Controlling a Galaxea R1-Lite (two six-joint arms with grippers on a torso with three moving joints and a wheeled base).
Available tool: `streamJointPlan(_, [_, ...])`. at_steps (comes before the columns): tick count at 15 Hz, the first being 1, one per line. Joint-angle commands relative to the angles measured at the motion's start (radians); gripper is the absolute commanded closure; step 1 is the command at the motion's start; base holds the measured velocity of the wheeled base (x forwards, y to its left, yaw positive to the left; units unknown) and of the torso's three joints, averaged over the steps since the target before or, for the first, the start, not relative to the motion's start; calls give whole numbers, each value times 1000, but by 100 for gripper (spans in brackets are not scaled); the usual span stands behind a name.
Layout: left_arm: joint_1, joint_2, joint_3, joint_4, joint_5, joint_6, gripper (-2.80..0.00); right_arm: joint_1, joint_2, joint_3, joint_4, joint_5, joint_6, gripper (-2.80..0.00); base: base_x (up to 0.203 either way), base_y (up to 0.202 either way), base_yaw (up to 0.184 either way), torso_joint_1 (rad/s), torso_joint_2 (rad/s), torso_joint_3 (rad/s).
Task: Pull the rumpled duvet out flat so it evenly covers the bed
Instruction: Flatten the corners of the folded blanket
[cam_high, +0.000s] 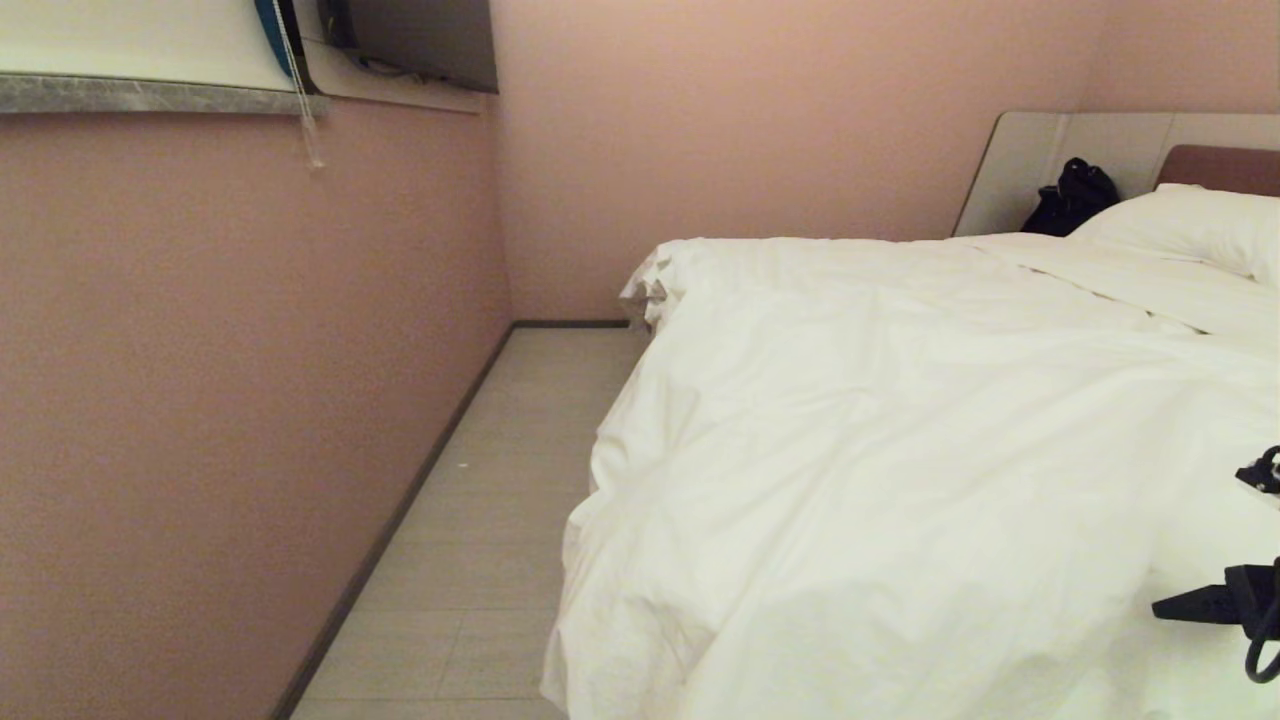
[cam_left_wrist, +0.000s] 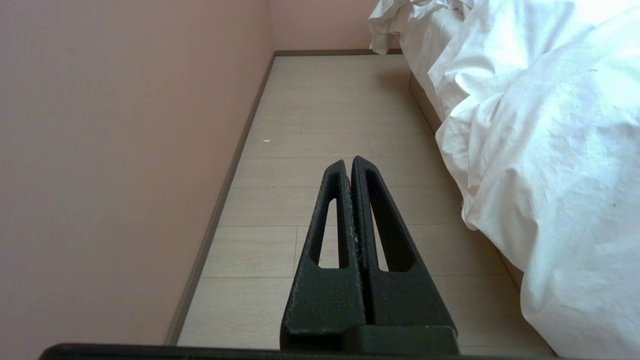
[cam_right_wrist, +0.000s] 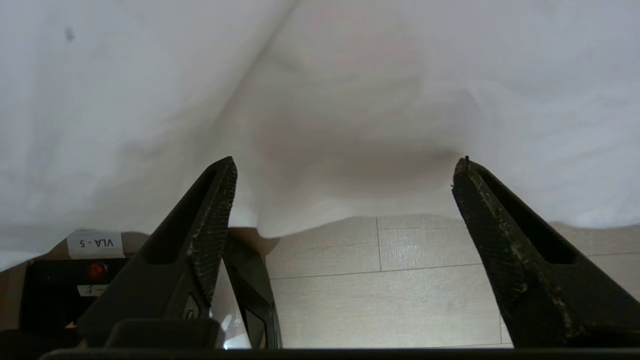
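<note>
The white duvet (cam_high: 900, 450) lies wrinkled over the bed (cam_high: 1220, 168) and hangs down its near side and foot corner. My right gripper (cam_right_wrist: 347, 162) is open and empty, just in front of the duvet's (cam_right_wrist: 350, 100) hanging lower edge, with floor showing below it. One of its black fingers (cam_high: 1200, 603) pokes in over the duvet at the head view's right edge. My left gripper (cam_left_wrist: 348, 161) is shut on nothing, held low over the floor aisle beside the duvet's (cam_left_wrist: 550, 150) overhang.
A pink wall (cam_high: 250, 400) borders a narrow floor aisle (cam_high: 500, 520) along the bed's left. A pillow (cam_high: 1190, 225) and a black bag (cam_high: 1075, 197) sit by the headboard. My own black base with a label (cam_right_wrist: 95, 243) stands under the duvet edge.
</note>
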Motion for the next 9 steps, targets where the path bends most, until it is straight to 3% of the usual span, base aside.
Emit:
streamJointPlan(1, [0,0,0,0,0,0,0,-4,48,-1,-23,2,-1,-280,0,0,0,0,0,0])
streamJointPlan(9, [0,0,0,0,0,0,0,-3,169,-61,-65,2,12,-280,0,0,0,0,0,0])
